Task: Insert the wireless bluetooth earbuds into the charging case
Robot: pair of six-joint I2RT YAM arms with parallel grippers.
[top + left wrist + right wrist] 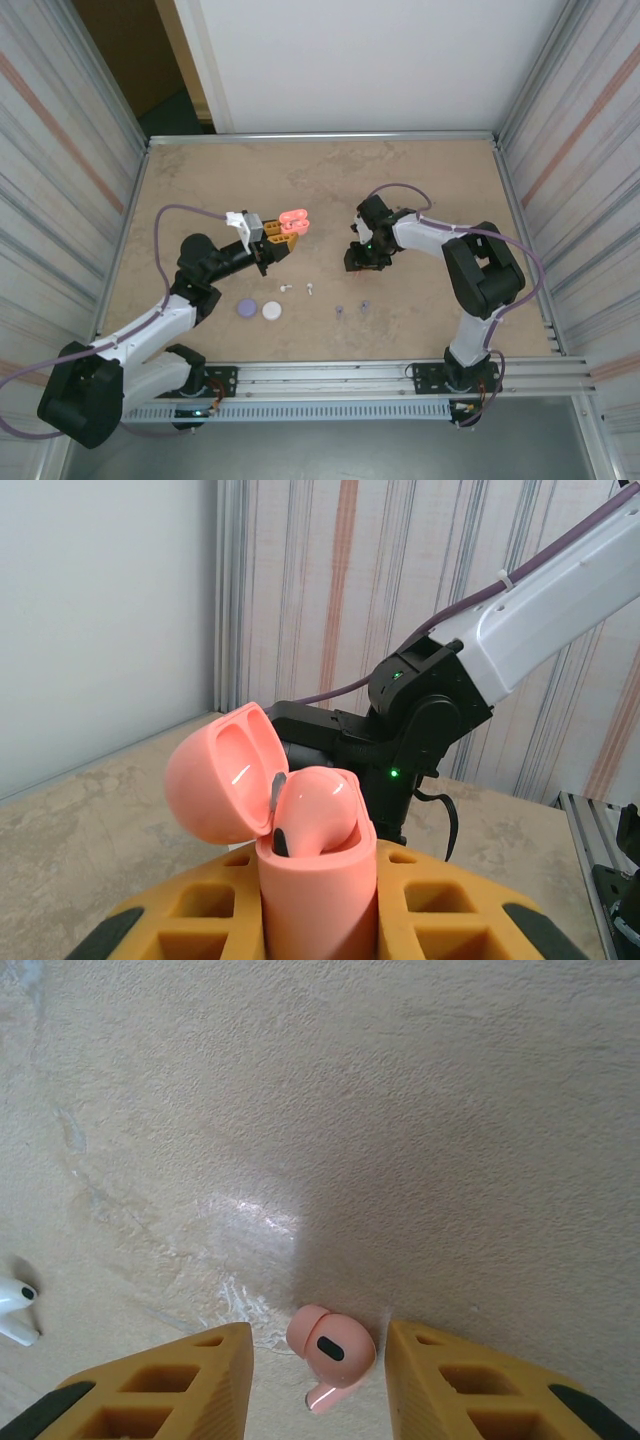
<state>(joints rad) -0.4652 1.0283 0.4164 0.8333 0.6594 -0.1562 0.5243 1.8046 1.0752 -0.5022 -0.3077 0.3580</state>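
My left gripper [275, 236] is shut on an open pink charging case [292, 222] and holds it above the table. In the left wrist view the case [318, 890] stands upright between the yellow fingers [190, 920]. Its lid [215, 770] is tipped back to the left and one pink earbud [315, 815] sits inside. My right gripper [362, 256] is down at the table. Its jaws [318, 1360] stand open around a second pink earbud [332, 1345] that lies flat, closer to the right finger [470, 1385]. Two white earbuds [286, 287] and two purple earbuds [340, 310] lie near the front.
A purple case [245, 309] and a white case [272, 311], both shut, lie at the front left. A white earbud [15, 1305] shows at the left edge of the right wrist view. Metal rails ring the table [420, 170].
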